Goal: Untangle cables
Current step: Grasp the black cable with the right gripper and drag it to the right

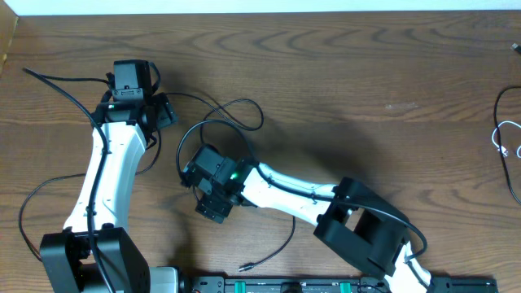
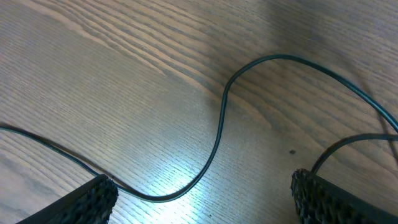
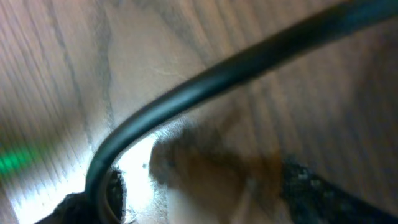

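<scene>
A thin black cable (image 1: 244, 104) loops over the wooden table between the two arms, and its plug end (image 1: 244, 266) lies near the front edge. My left gripper (image 1: 155, 106) is open well above the table. In the left wrist view, a bend of the black cable (image 2: 217, 130) curves between the left gripper's (image 2: 202, 193) fingers without touching them. My right gripper (image 1: 194, 169) is down on the loop. In the right wrist view, the black cable (image 3: 217, 74) runs past the left finger (image 3: 87, 202) of the right gripper (image 3: 199, 190), whose fingers still stand apart.
A white cable (image 1: 506, 137) and another black cord (image 1: 498, 106) lie at the far right edge of the table (image 1: 366, 81). A black strand (image 1: 49, 80) trails off to the far left. The arm bases stand along the front edge.
</scene>
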Controlling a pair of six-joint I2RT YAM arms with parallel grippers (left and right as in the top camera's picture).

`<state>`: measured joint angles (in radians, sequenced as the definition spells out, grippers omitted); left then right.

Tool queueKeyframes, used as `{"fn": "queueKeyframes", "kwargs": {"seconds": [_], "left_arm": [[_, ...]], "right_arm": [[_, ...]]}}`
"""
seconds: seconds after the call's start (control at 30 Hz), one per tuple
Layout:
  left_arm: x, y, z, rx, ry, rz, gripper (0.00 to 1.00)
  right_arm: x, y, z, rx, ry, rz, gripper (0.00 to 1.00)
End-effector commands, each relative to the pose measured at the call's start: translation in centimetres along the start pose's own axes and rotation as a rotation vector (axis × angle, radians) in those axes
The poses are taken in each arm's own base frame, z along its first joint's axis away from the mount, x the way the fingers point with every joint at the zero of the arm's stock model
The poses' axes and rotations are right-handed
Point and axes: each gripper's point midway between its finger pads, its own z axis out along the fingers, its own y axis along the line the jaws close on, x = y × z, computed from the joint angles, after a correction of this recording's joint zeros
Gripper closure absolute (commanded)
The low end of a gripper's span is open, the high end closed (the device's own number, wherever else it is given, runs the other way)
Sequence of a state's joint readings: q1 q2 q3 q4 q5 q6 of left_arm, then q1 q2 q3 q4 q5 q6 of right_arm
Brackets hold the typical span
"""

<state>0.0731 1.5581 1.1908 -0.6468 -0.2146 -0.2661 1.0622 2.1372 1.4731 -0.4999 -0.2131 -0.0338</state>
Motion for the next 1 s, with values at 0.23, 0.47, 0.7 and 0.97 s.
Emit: {"fn": "queueKeyframes", "kwargs": {"seconds": [0.23,0.47,0.7,0.97], "left_arm": [[-0.1,0.1,0.2,-0.005,0.002,-0.008,0.09],[-0.1,0.1,0.1,-0.005,0.002,-0.008,0.09],[-0.1,0.1,0.2,-0.005,0.002,-0.008,0.1],[-0.1,0.1,0.2,-0.005,0.002,-0.008,0.1]], "right_arm": [[0.2,0.0,0.6,0.016,0.008,-0.002,0.99],[0.3,-1.1,0.3,0.059,0.014,0.033,0.99],[2.3,-8.4,-3.0,0.36,0.059,0.231,0.99],[5.2,-18.0,-9.4,0.665,0.089,0.377,0.99]]}}
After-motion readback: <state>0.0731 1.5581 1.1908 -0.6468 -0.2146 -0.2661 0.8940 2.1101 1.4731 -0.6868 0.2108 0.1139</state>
